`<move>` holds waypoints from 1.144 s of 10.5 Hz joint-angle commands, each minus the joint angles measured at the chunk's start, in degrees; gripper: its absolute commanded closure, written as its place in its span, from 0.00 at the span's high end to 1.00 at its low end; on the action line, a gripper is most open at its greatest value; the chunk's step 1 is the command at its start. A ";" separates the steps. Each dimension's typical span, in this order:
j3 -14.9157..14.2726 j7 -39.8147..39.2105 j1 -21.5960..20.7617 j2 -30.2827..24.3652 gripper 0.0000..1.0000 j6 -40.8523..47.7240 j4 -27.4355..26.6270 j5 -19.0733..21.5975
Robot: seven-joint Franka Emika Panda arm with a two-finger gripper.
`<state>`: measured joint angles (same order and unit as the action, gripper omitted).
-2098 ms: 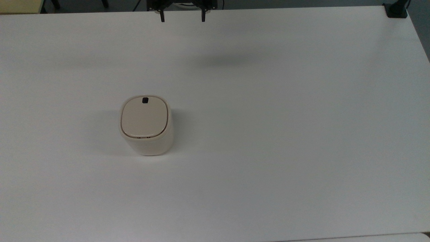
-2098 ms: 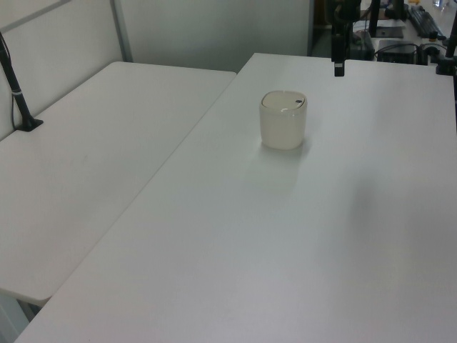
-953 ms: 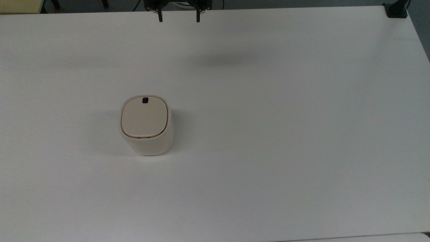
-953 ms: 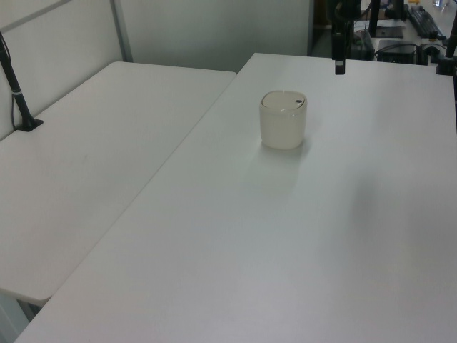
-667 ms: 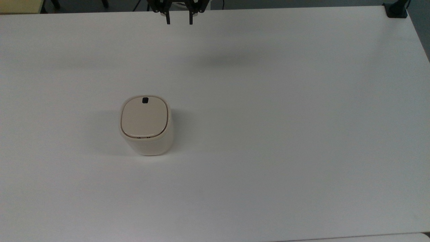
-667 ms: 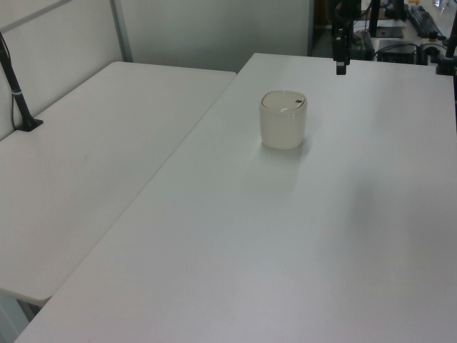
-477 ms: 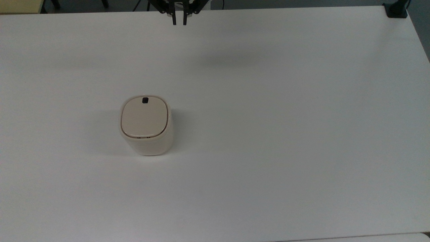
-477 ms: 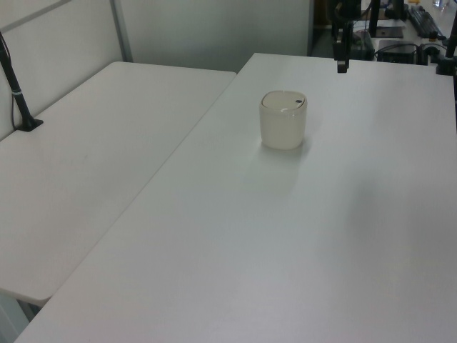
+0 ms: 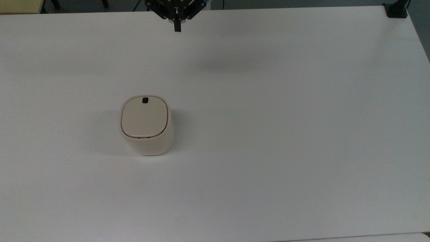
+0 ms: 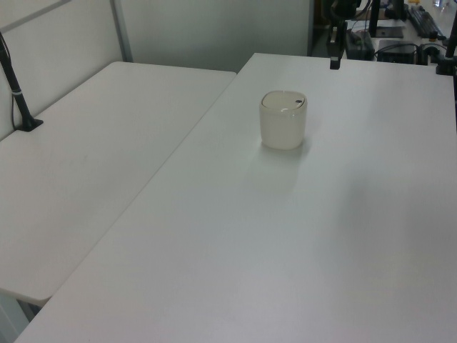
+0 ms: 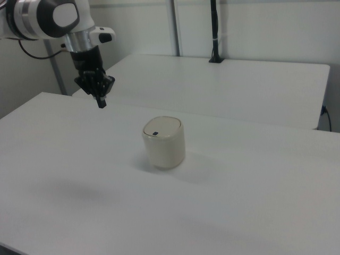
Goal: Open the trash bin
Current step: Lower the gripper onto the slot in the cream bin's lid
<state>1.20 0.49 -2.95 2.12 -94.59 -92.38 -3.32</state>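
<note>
**Claw pinched shut and heading for the bin's latch**

So here's the setup: the trash bin (image 9: 145,125) sits upright on the white table (image 9: 285,117), a bit toward the top view's left of centre, with bare table all around it. The lid (image 9: 144,117) is flat and closed, and the little black latch (image 9: 145,100) is on the lid edge that faces the arm's end of the table. In the right view you can see the latch (image 11: 155,133) on the side nearest the arm too.

The gripper (image 9: 177,27) hangs in the air above the far edge of the table, well apart from the bin, pointing down. Its two fingers are pressed together into a single tip, holding nothing. My guess is that's on purpose: a closed tip makes a neat poker for pressing a small button, and nothing here needs grabbing. The latch facing the arm makes it an easy reach.

Compared with two seconds back, the fingers were spread wide, then narrowed step by step until they met. The tip has also come slightly forward over the table. The bin hasn't budged and the lid is as shut as before, so the actual opening hasn't started.
</note>
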 commanded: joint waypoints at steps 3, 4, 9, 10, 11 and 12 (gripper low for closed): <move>-0.41 0.39 3.39 6.31 0.00 -14.28 -0.87 -0.81; -0.41 0.39 4.52 8.15 0.00 -17.44 -0.87 -0.64; -1.29 2.41 5.41 15.46 0.00 -27.75 -0.87 -0.29; -1.37 2.41 5.41 15.46 0.00 -27.67 -0.87 -0.28; -1.64 2.41 5.76 15.46 0.00 -27.49 -0.87 -0.28; -1.81 2.41 5.94 15.46 0.00 -27.15 -0.87 -0.28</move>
<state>0.14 1.71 2.93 18.49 -121.70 -92.86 -3.32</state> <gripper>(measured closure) 0.991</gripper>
